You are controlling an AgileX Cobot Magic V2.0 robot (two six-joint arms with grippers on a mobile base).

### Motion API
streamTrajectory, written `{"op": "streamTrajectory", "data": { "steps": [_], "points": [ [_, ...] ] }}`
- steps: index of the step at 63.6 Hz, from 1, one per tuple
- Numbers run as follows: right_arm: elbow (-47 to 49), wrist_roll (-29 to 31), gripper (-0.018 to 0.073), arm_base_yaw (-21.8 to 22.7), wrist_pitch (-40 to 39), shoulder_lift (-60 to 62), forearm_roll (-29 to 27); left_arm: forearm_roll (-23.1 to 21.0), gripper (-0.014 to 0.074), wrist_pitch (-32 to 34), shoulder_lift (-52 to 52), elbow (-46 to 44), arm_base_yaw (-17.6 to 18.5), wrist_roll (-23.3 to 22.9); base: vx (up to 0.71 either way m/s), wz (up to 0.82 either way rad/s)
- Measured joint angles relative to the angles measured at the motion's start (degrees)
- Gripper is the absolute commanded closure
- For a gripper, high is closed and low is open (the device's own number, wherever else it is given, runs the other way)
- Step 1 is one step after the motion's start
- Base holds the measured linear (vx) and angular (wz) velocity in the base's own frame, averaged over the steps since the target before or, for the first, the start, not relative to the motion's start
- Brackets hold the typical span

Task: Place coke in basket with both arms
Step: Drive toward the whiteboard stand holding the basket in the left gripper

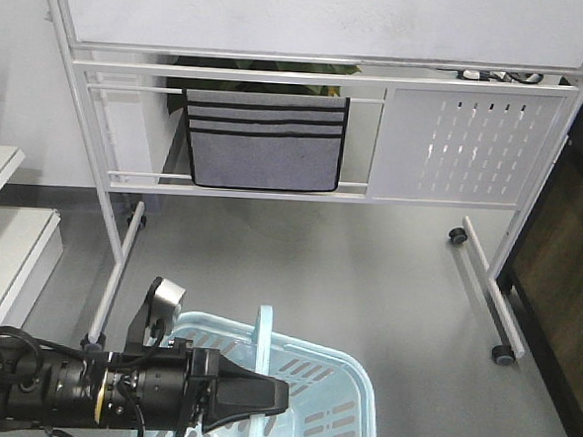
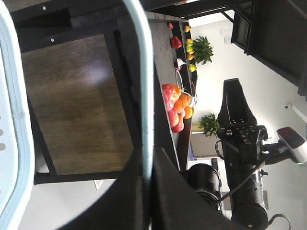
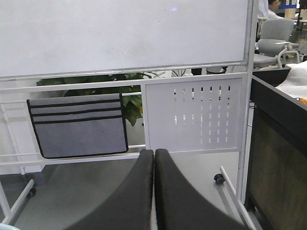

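Blue plastic fills the bottom of the front view: the basket, its handle swung upright, with grey floor beyond it. The left arm reaches in from the left edge, and the left gripper ends partway along the handle, over the basket's open inside. Whether the basket rests on the floor cannot be told. Farther back stands a whiteboard on a wheeled frame. A grey pouch hangs under it, with a perforated panel beside that. A dark bench lines the right edge.

The left wrist view is turned sideways. The handle runs straight into the left gripper, whose jaws are closed on it. The basket shows its rim at the left edge. Behind is the bench, with red and orange fruit piled on its top. The right arm stands well apart from the handle.

In the right wrist view the right gripper has its jaws pressed together, empty. It points toward the whiteboard, pouch and panel, with the bench at the right.

Where the coke is cannot be told from these views.
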State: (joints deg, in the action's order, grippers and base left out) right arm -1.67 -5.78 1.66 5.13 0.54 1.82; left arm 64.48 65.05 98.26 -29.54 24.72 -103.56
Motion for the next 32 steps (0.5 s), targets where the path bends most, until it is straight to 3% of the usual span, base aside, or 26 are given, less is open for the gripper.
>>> {"op": "streamTrajectory", "data": {
  "steps": [32],
  "points": [
    [0.0,0.0,0.0568,0.0,0.0,0.0,0.0,0.0,0.0603,0.0,0.0,0.0,0.0,0.0,0.14,0.02]
  ]
}}
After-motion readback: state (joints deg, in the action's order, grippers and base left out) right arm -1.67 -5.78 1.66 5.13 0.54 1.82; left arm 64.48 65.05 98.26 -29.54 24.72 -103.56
